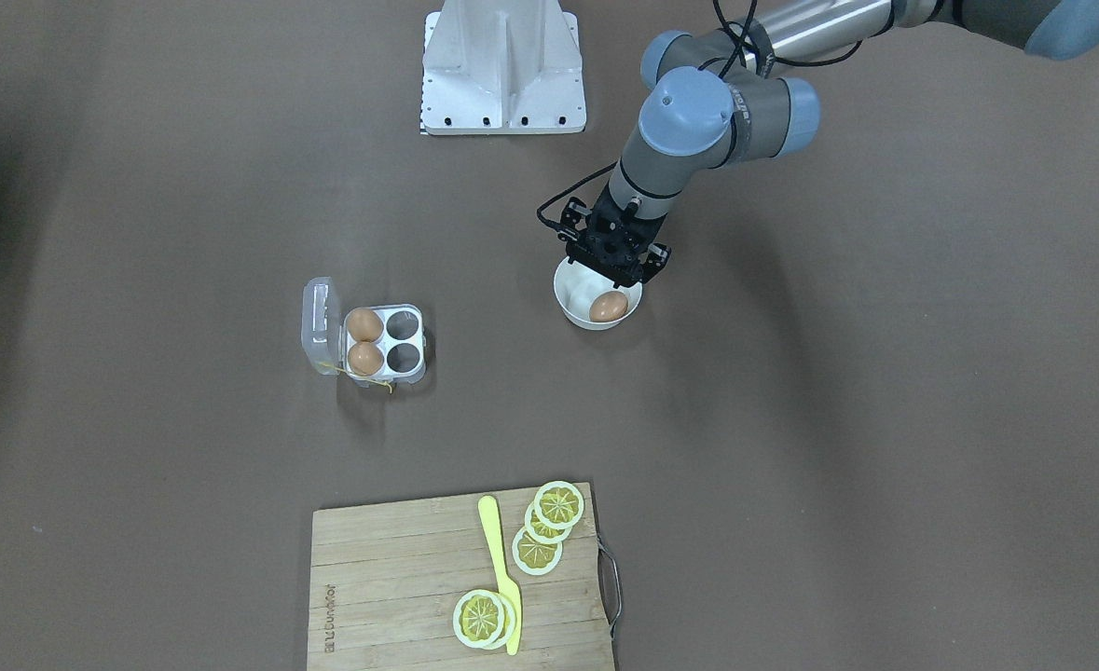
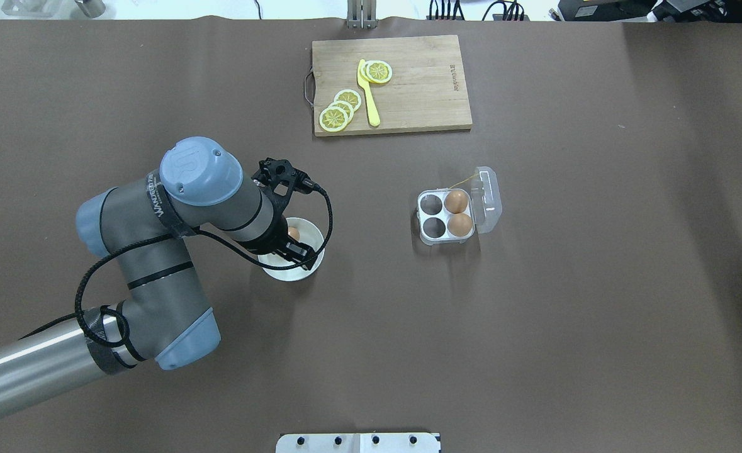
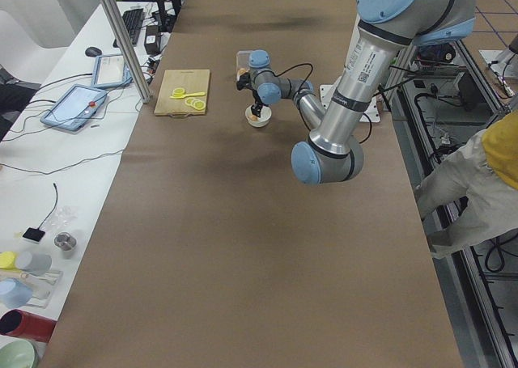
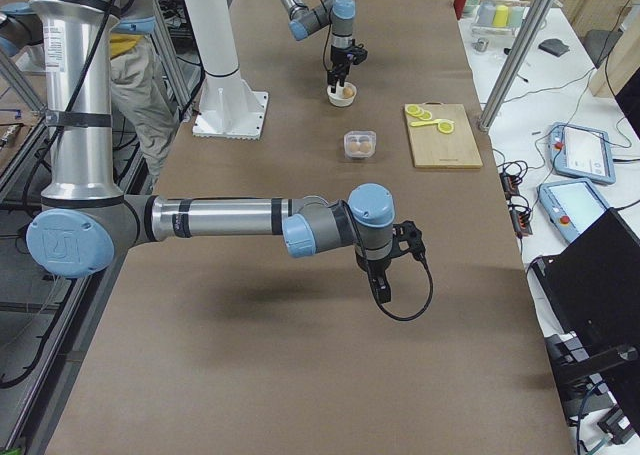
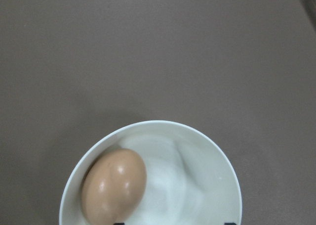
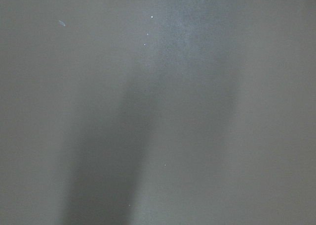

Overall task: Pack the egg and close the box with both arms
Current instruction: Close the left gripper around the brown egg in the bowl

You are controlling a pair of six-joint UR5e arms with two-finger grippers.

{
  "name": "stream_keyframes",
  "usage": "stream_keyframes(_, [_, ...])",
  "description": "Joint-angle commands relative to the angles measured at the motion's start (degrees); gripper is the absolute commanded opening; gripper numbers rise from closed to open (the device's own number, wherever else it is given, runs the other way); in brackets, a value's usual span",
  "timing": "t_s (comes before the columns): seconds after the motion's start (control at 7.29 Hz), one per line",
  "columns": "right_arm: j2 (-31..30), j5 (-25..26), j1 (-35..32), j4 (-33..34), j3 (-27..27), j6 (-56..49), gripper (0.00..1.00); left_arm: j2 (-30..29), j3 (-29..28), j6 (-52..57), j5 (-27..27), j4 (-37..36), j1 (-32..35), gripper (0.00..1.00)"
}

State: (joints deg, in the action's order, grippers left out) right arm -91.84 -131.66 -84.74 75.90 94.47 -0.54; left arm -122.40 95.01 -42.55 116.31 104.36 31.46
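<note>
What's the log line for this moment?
left hand: open over bowl | egg: in bowl, ungrasped | box: lid open, two cells empty | right hand: empty, open or closed unclear

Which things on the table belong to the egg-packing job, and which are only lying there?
For the job: egg in the white bowl; box, lid open, two cells free; left pincer over the bowl.
Lying about: cutting board; lemon slices; yellow knife.
</note>
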Motion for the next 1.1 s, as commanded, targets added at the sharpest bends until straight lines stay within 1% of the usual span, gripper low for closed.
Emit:
stream_keyframes(0.0, [0.0,0.0,0.02,0.04,0.02,0.01,1.0,0.06,-0.26,0.71,-0.21,-0.03,0.09,0.73])
stream_keyframes(0.96, [-0.27,0.0,0.02,-0.05,0.02,0.01,1.0,-1.26,-2.02,0.89,-0.3,0.32,1.5,0.73])
